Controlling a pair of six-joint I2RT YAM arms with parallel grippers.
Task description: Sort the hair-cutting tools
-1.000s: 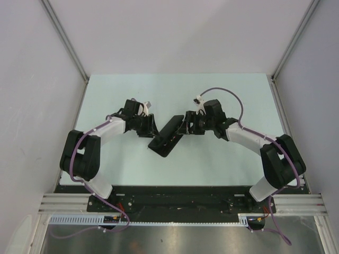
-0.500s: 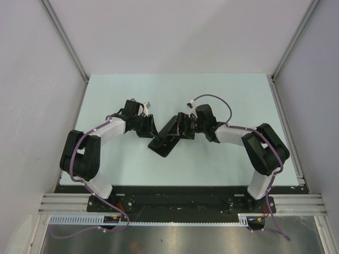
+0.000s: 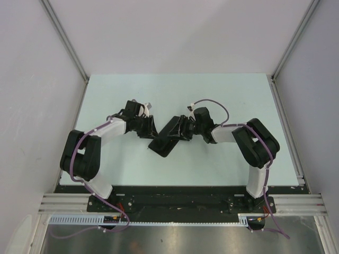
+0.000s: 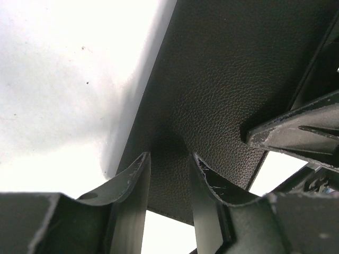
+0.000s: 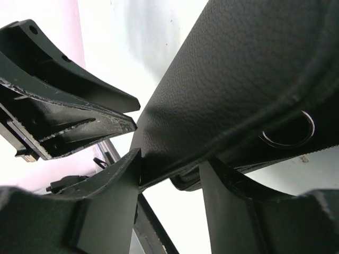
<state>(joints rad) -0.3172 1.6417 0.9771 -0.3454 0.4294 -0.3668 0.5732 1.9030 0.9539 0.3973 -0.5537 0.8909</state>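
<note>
The flat black case (image 3: 165,142) stands tilted mid-table between both grippers. My left gripper (image 3: 152,128) is at its left side; in the left wrist view my left gripper (image 4: 169,159) is nipped onto the case's leather (image 4: 222,79). My right gripper (image 3: 181,130) is at the case's right side. In the right wrist view my right gripper (image 5: 172,159) straddles the edge of the case (image 5: 238,69), jaws apart. A silver scissors ring handle (image 5: 288,135) peeks from inside the case. The rest of the scissors and both combs are hidden.
The pale green table (image 3: 212,95) has metal rails along its left and right edges and white walls behind. The right gripper's finger (image 4: 296,132) shows close by in the left wrist view, and the left gripper's finger (image 5: 69,106) shows in the right wrist view.
My right arm has folded inward and its gripper has moved left onto the case's edge. My left gripper and the case have hardly moved.
</note>
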